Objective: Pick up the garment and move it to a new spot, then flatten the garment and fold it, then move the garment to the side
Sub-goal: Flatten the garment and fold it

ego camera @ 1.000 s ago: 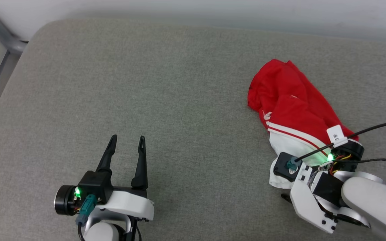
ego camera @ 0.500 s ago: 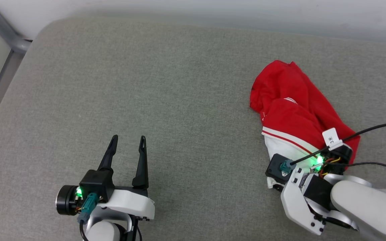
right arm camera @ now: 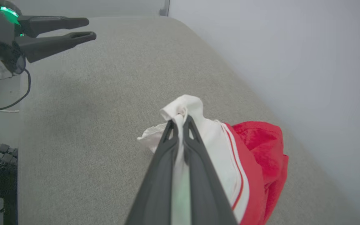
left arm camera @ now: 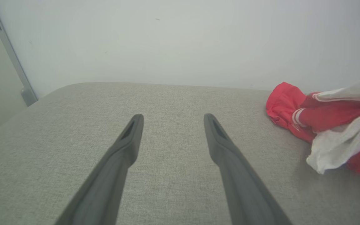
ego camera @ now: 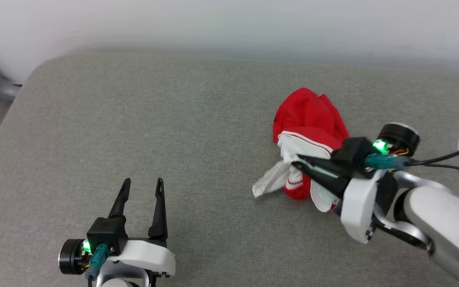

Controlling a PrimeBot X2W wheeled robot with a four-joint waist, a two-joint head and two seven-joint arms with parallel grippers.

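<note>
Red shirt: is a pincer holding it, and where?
The right pincer pinches the red shirt by its bunched white part; the left pincer holds nothing.

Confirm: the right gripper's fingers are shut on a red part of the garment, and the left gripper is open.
Not red: the right wrist view shows the right gripper shut on a white part of the garment. The left gripper is open.
</note>
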